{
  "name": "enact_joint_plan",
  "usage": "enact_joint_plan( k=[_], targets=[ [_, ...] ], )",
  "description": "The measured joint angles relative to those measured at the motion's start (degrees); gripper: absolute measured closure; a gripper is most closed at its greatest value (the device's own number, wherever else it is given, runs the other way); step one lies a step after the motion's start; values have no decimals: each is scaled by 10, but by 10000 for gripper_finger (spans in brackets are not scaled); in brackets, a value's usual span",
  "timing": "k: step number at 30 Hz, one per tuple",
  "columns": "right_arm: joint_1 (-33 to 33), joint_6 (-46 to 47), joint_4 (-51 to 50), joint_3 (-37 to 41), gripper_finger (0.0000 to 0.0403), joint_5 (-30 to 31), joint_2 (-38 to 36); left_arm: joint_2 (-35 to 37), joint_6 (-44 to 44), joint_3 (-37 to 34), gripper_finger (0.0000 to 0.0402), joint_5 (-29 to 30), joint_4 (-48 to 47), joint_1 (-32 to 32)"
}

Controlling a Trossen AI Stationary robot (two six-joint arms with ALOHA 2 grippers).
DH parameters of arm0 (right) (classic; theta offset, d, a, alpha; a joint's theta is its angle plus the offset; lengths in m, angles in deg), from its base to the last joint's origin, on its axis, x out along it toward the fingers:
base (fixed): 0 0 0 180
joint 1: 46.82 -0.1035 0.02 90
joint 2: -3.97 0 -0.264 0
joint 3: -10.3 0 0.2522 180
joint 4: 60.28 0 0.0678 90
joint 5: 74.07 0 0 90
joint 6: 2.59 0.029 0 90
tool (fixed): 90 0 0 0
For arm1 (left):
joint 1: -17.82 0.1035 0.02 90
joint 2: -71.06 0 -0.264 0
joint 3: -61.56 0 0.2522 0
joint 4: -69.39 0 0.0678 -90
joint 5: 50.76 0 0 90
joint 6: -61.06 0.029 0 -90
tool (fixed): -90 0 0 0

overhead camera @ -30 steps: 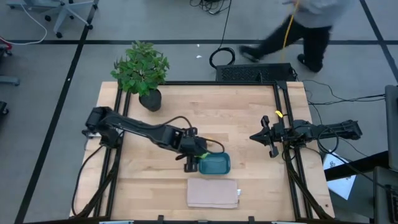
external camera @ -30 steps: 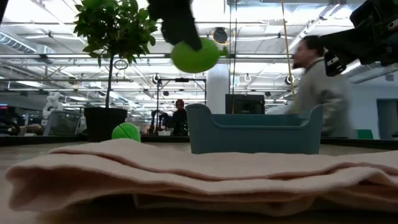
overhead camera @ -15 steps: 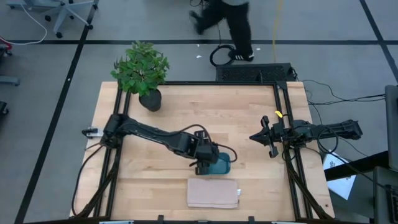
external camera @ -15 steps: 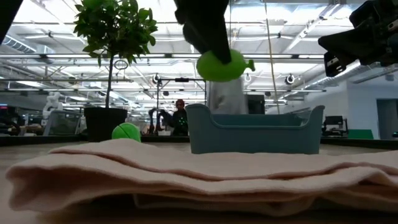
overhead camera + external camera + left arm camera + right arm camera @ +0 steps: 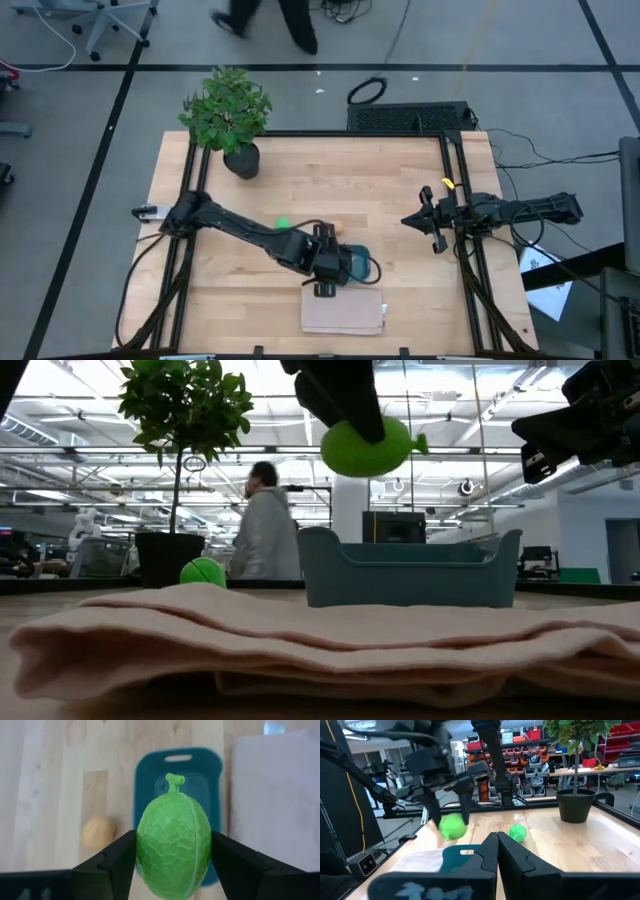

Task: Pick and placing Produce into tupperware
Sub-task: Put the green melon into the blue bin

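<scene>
My left gripper (image 5: 173, 845) is shut on the lime-green produce piece (image 5: 173, 852), a ribbed oval with a small stem nub. It hangs over the teal tupperware (image 5: 177, 767), which stands on the table (image 5: 410, 572). In the high view the gripper (image 5: 328, 268) hides the piece. The bright green ball (image 5: 283, 224) and the orange-tan piece (image 5: 338, 227) rest on the wood on the tupperware's far side. My right gripper (image 5: 407, 220) waits shut near the table's right edge, above the wood. My left gripper pinches the lime-green piece between its two fingers (image 5: 120, 860), one on each side of its widest part (image 5: 145, 855). The fingers come from above, pointing down. The piece is lifted clear above the tupperware, its stem nub (image 5: 412, 442) pointing sideways.
A folded beige cloth (image 5: 343, 310) lies just near-side of the tupperware. A potted plant (image 5: 230, 115) stands at the far left corner. A person (image 5: 262, 520) walks on the floor beyond the far edge. Bare wood lies between the two arms.
My left gripper has carried the lime-green piece toward the table's right and near edge, from beside the tupperware's left end to above its inside, staying shut on it. The person beyond the table has walked leftward.
</scene>
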Motion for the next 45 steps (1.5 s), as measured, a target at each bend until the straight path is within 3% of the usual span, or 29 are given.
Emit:
enact_joint_plan(
  k=[19, 32, 40, 45],
  targets=[
    [0, 0, 1, 0, 403, 0, 9, -73, -12, -2, 172, 7, 47, -3],
    [0, 0, 2, 0, 403, 0, 14, -77, -43, -16, 172, 68, 42, -17],
    [0, 0, 2, 0, 403, 0, 14, -77, -86, -31, 172, 65, 47, -16],
    [0, 0, 2, 0, 403, 1, 14, -77, -68, -31, 172, 43, 56, -14]
  ],
)
